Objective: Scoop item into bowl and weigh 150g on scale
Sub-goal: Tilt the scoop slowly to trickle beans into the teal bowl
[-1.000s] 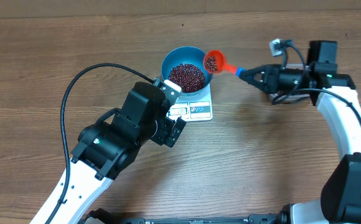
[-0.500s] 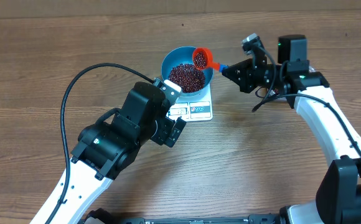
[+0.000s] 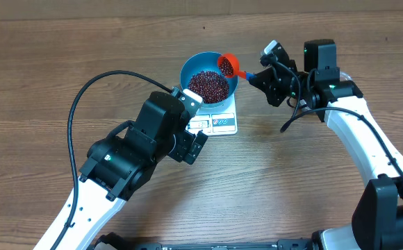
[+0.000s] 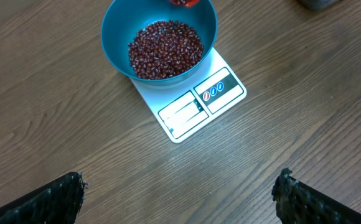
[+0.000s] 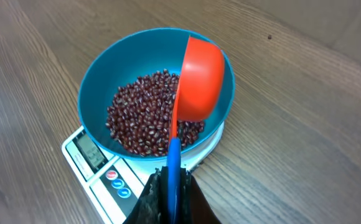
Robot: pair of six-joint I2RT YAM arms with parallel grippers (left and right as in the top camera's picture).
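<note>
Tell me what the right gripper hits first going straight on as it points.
The right gripper would likely meet the blue bowl at its near rim; the red scoop it holds would reach the beans sooner. Depth is unclear.

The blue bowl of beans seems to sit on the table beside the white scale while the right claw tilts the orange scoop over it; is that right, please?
Not quite: the blue bowl sits on the white scale, not beside it, as the left wrist view shows. The right claw does tilt the orange scoop over it.
</note>
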